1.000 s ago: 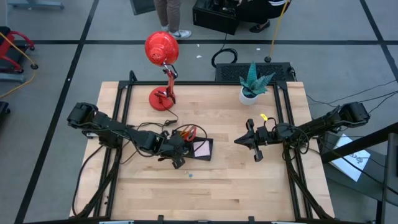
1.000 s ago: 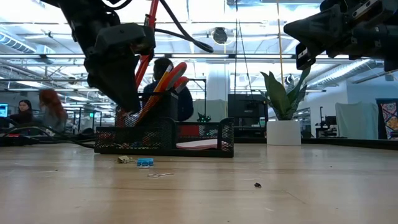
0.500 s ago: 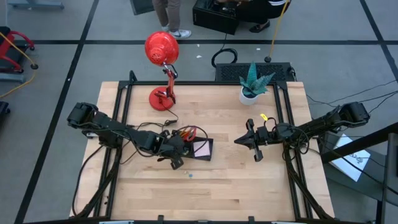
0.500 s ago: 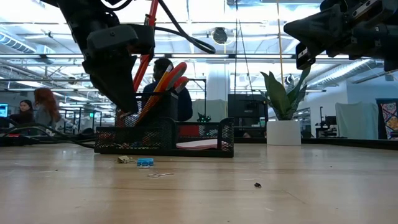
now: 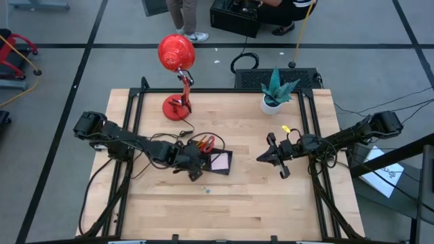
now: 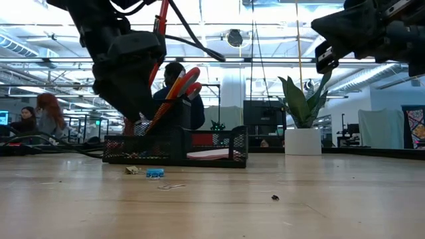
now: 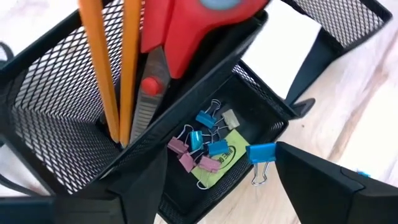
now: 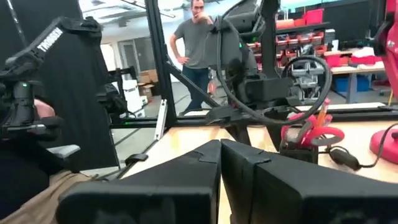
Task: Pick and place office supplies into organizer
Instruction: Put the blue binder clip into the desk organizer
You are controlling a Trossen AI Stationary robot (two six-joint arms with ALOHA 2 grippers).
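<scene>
High view, left to right: your left end effector hovers at the organizer near edge, jaws spread wide and holding nothing; a blue binder clip sits at the clip compartment's lip. Scissors and pencils stand in the cup. Loose clips on the surface are light, slick, rigid; pinch across their bodies. Open room lies near and right. Your right end effector waits, fully closed and empty.

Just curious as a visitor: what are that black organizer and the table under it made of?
The organizer looks like black metal mesh: diamond-patterned openwork walls you can see through. The table seems to be pale wood with a smooth finish, showing plank lines and grain.
</scene>
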